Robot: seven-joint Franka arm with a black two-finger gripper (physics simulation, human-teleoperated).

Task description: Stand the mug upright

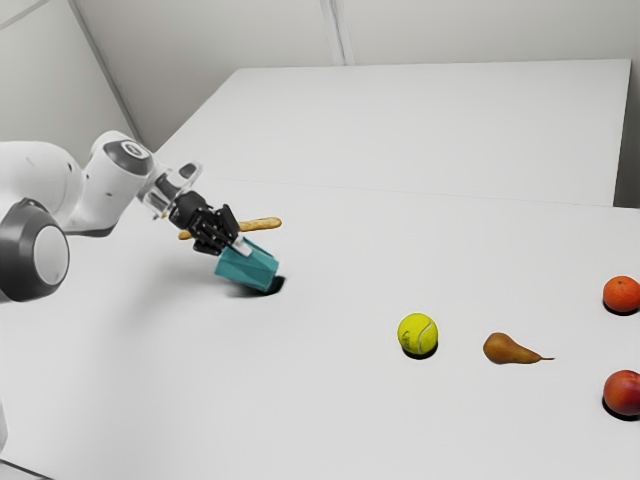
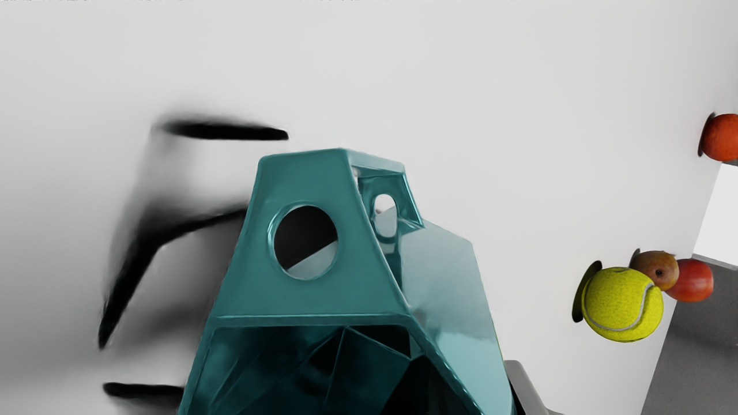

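Exterior view shows the mug [image 1: 246, 270] tilted at the tool's [image 1: 240, 245] end.

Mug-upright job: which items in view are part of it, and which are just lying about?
Part of the job:
- teal mug, tilted
- gripper, at the mug

Just lying about:
- long bread-like stick, partly behind the gripper
- tennis ball
- brown pear
- orange fruit
- red fruit
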